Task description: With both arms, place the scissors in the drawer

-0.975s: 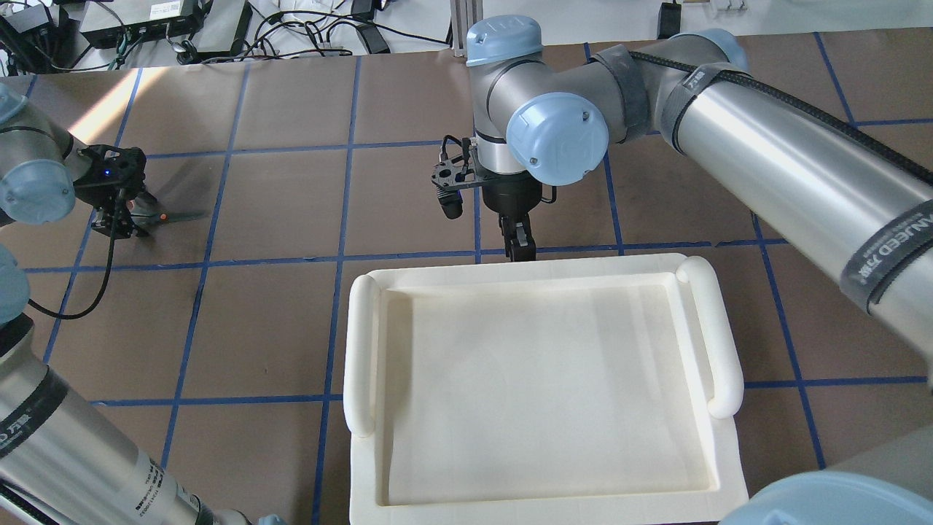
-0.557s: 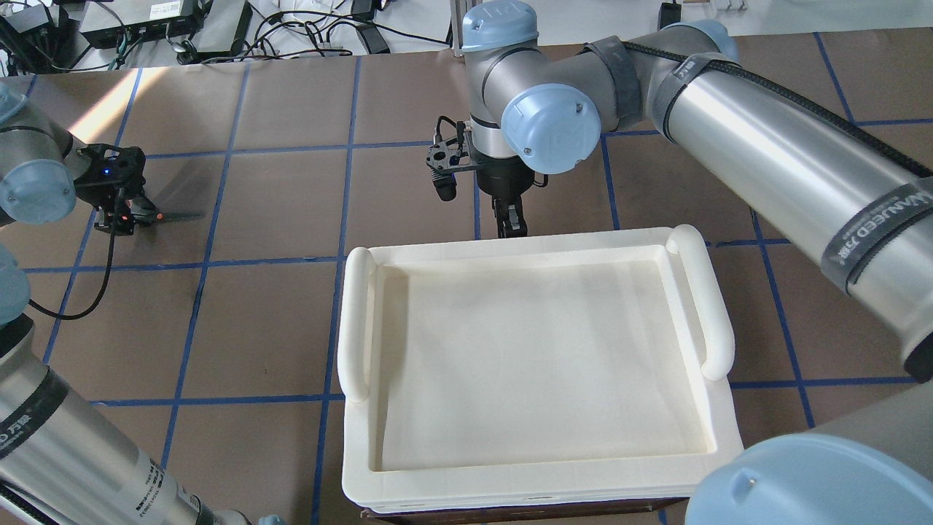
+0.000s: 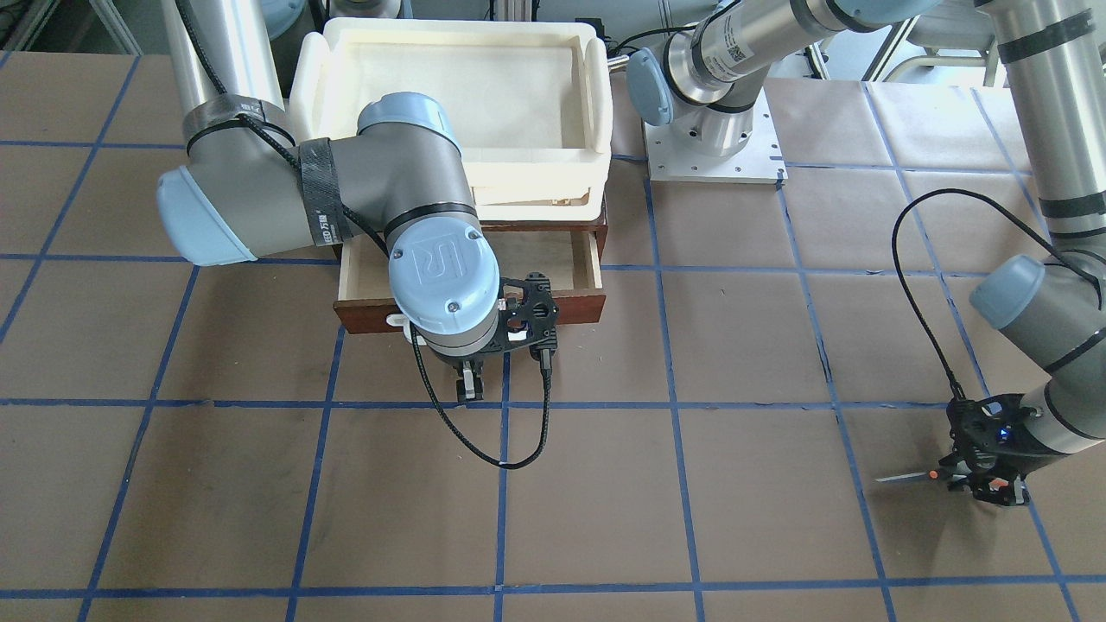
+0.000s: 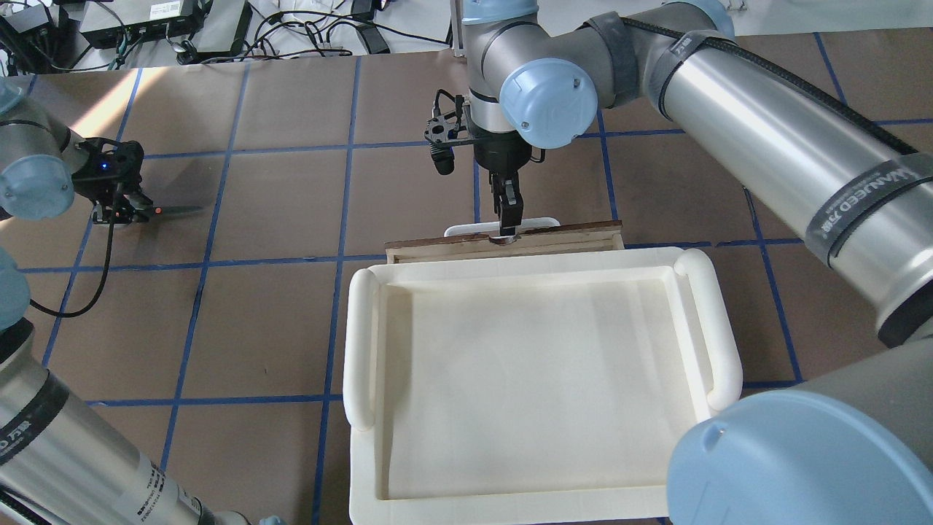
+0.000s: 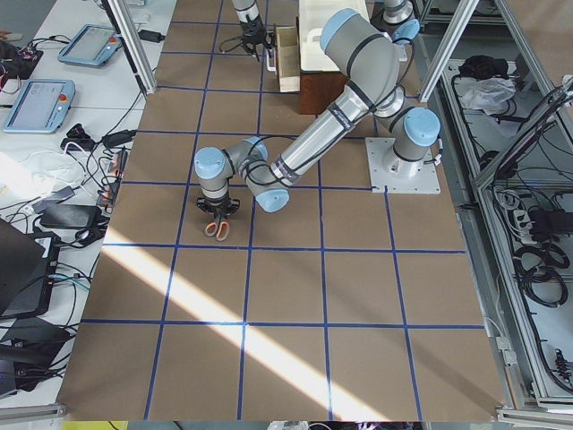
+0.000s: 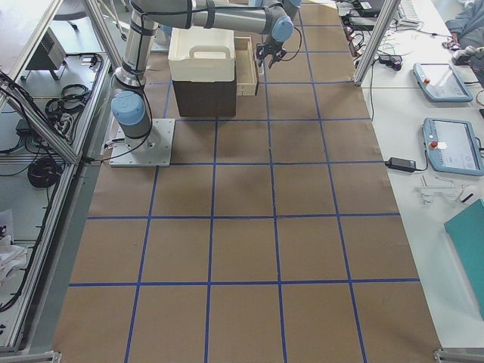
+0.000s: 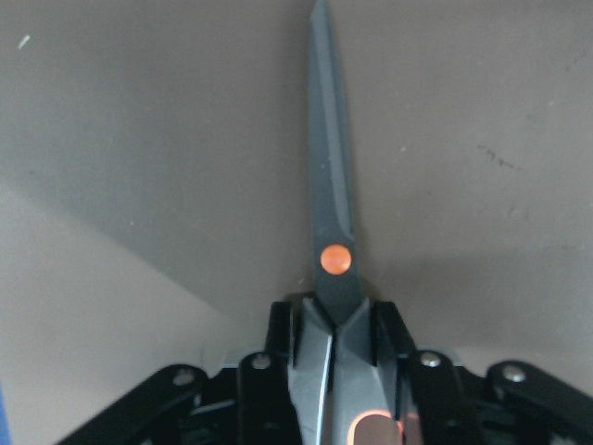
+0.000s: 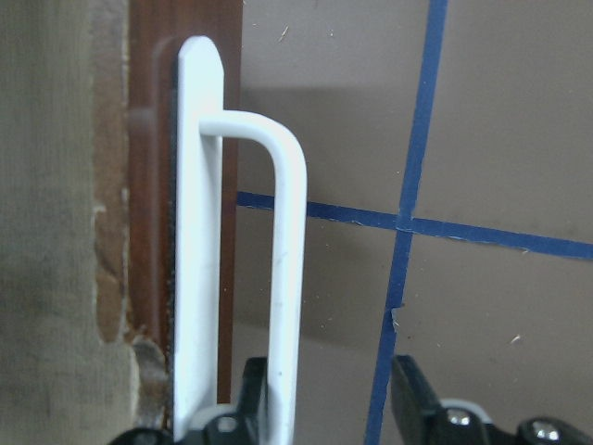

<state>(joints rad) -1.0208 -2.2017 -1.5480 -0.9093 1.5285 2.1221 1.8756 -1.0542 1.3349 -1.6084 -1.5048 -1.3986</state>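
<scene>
While the drawer (image 3: 579, 308) stands open, scissors (image 7: 332, 232) sit clamped between left fingers (image 7: 385, 329).

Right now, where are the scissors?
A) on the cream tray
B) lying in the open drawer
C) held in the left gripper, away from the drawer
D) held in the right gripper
C: the scissors sit clamped between the fingers of the left gripper, blades sticking out, well apart from the drawer.
</scene>
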